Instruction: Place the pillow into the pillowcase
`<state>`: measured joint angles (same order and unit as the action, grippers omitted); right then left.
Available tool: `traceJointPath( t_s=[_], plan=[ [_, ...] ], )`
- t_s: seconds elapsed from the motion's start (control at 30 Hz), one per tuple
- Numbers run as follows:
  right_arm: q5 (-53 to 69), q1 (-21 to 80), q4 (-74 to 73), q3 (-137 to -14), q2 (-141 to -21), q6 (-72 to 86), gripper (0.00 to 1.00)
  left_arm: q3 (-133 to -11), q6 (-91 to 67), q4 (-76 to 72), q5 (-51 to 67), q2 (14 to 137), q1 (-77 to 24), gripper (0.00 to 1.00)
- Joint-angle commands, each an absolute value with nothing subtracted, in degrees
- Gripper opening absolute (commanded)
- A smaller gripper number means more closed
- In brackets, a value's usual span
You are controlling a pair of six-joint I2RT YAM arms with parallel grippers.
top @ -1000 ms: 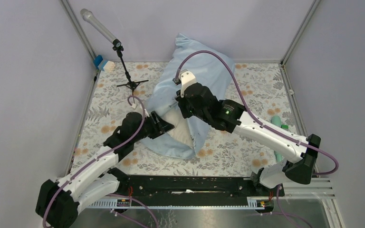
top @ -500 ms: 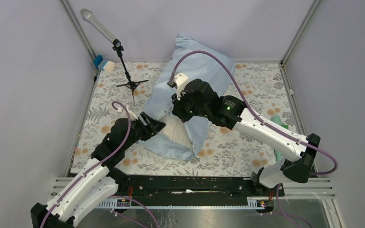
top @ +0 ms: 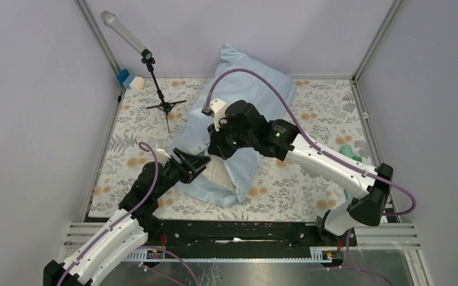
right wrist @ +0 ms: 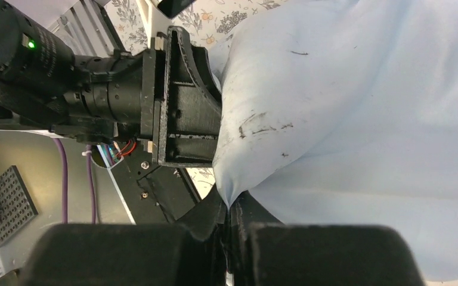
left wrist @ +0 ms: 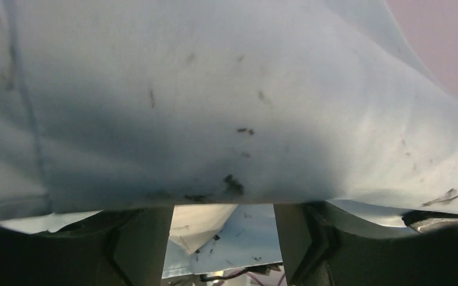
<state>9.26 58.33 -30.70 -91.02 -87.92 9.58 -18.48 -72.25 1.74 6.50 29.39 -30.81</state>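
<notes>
Top external shows us the floral tablecloth [top: 310,179] covering the table, and on it the light-blue pillowcase [top: 253,89] running from the far wall toward the near left, its far end plump and leaning on the wall. We see the cream pillow [top: 219,174] only at the near mouth of the sack, the rest hidden inside. Our right gripper [top: 217,149] sits on top of the case by that mouth, and its wrist view shows both fingers pressed together on a pinched fold of blue cloth. Our left gripper [top: 195,164] is at the mouth's left edge with fingers apart and blue cloth draped across them. A microphone stand [top: 155,83] stands far left, near the case.
</notes>
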Motion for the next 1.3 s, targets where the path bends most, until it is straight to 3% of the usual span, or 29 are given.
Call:
traceJointPath(
  t_s=[0.0,0.47,0.63,0.7,0.77,0.8,0.83,0.97,1.07,1.27],
  plan=[
    [12.36,58.38,-28.11,-92.6,-88.82,11.48,0.0,-15.49,-80.78,-9.41,10.11,27.36,-31.41,0.61],
    [-0.93,60.46,-25.78,-87.43,-89.19,8.1,0.0,-29.68,-64.32,31.44,-7.35,20.6,-31.73,0.63],
    [3.93,61.22,-23.9,-85.48,-89.45,7.4,0.0,-30.02,-62.55,31.69,-6.9,18.89,-31.73,0.57],
    [4.17,61.46,-24.24,-84.74,-89.05,6.56,0.0,-30.59,-62.33,33.9,-8.7,18.24,-31.72,0.6],
    [0.85,62.02,-25.54,-83.83,-88.54,5.24,0.0,-31.52,-62.15,37.44,-11.79,17.82,-31.73,0.71],
    [-2.57,62.61,-26.13,-83.29,-88.44,4.43,0.03,-32.04,-62.14,38.88,-13.35,17.62,-31.73,0.75],
    [-7.2,63.74,-26.23,-82.63,-88.4,3.26,0.13,-32.63,-62.07,39.88,-14.91,17.4,-31.73,0.76],
    [-22.78,71.75,-23.07,-80.01,-88.66,-2.83,0.76,-34.57,-61.82,41.2,-20.45,17.87,-31.73,0.82],
    [-29.57,74.67,-18.8,-79.07,-88.72,-5.33,0.98,-37.23,-59.96,41.48,-24.12,20.86,-31.73,0.88],
    [-41.96,80.13,-11.48,-77.85,-89.98,-13.92,1.0,-43.07,-54.25,38.17,-27.9,28.11,-31.64,0.94]
  ],
)
